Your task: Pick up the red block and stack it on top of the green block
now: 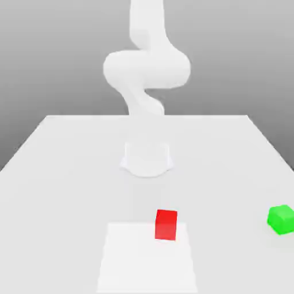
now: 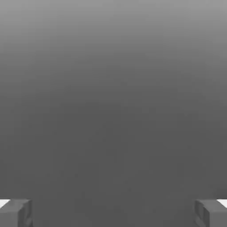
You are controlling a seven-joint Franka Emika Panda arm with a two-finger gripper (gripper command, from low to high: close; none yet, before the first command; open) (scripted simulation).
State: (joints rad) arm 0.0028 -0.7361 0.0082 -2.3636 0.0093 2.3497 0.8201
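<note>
In the hand view, your hand [image 2: 113, 213] stands wide, its two fingers well apart with nothing between them. Past the fingertips you get only a plain grey expanse, lighter toward one edge and darker elsewhere.

In the exterior view, your arm [image 1: 147, 69] is white, with rounded joints, and rises from a base [image 1: 147, 159] on the pale surface [image 1: 63, 195]. Nearer the camera than the base, you have the red block [image 1: 166, 225], sitting over the far edge of a brighter square patch [image 1: 147, 261], a little toward the exterior view's right. The green block [image 1: 281, 219] is well apart from it, out by the exterior view's right edge and turned so that a corner faces you.

The surface is smooth and nearly white, and its straight far edge lies beyond the base. Behind it, the room is a plain backdrop [image 1: 46, 57], light grey up high and darker lower down.

The exterior view's top edge cuts off your arm, and its right edge clips the green block slightly. The white base nearly melts into the surface, so its outline is hard to follow. You can't tell whether the bright patch is a separate sheet or part of the surface.
</note>
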